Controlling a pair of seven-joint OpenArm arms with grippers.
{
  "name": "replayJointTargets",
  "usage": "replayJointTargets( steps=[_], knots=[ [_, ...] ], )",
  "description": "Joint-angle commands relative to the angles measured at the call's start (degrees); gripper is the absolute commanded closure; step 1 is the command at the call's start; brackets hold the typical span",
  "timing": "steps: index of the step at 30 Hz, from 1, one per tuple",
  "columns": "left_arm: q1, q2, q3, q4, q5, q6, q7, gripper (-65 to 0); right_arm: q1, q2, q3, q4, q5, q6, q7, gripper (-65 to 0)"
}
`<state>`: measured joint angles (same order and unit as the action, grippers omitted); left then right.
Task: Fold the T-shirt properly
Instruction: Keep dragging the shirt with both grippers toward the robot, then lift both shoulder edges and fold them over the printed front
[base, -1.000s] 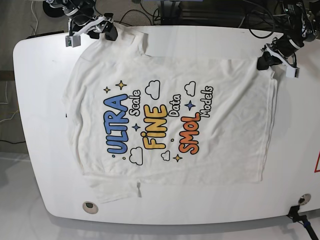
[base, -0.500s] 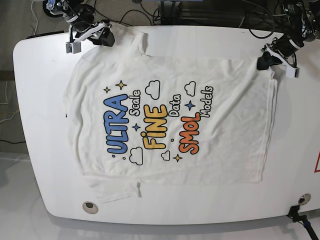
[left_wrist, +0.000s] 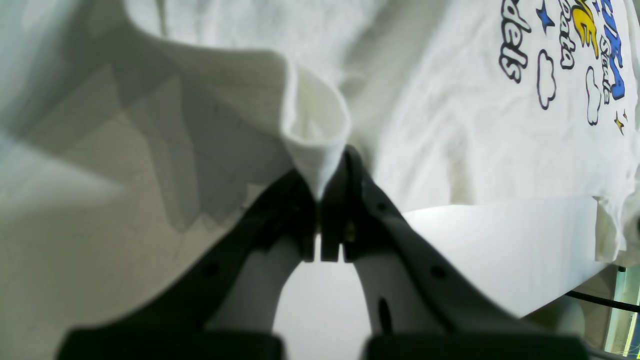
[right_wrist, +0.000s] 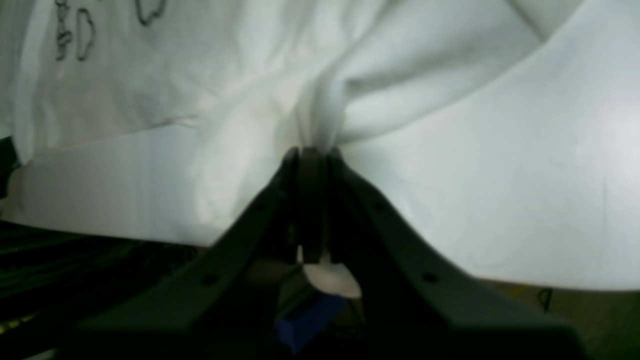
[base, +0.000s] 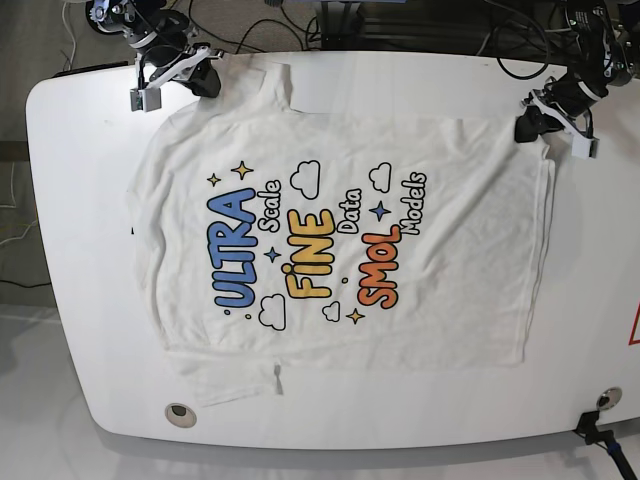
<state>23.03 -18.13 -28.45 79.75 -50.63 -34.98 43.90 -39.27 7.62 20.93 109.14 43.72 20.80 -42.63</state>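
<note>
The right claw (base: 200, 80) is clamped on a bunched pinch of the T-shirt (base: 340, 240) at its shoulder edge. The garment lies flat and print-up between the two claws, ahead of both. The left claw (base: 528, 125) pinches the hem corner, its jaws closed on a doubled lip of cloth (a matched pair of holds, likely so one long edge can be lifted and carried over evenly). The white bench (base: 80, 200) carries it; cables (base: 270, 30) trail behind the claws.

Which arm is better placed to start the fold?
Neither alone: left gripper and right gripper are both shut on the T-shirt at its far edge's two corners, so they likely lift together.
</note>
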Motion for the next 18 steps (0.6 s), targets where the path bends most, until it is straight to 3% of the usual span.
replayJointTargets(
  steps=[1,10,18],
  knots=[
    [0.4,-0.7,-0.3,0.4,1.3,0.7,0.8,0.0,-2.0,0.3,0.3,2.5,1.1,0.3,0.9,0.0],
    [4.8,-0.6,-0.3,0.6,1.2,0.7,0.8,0.0,-8.0,-0.9,4.8,2.8,1.1,0.4,1.2,0.0],
    [11.8,-0.6,-0.5,8.3,1.2,0.7,0.8,0.0,-10.7,-0.6,5.3,2.8,1.2,0.7,0.9,0.0]
  ],
)
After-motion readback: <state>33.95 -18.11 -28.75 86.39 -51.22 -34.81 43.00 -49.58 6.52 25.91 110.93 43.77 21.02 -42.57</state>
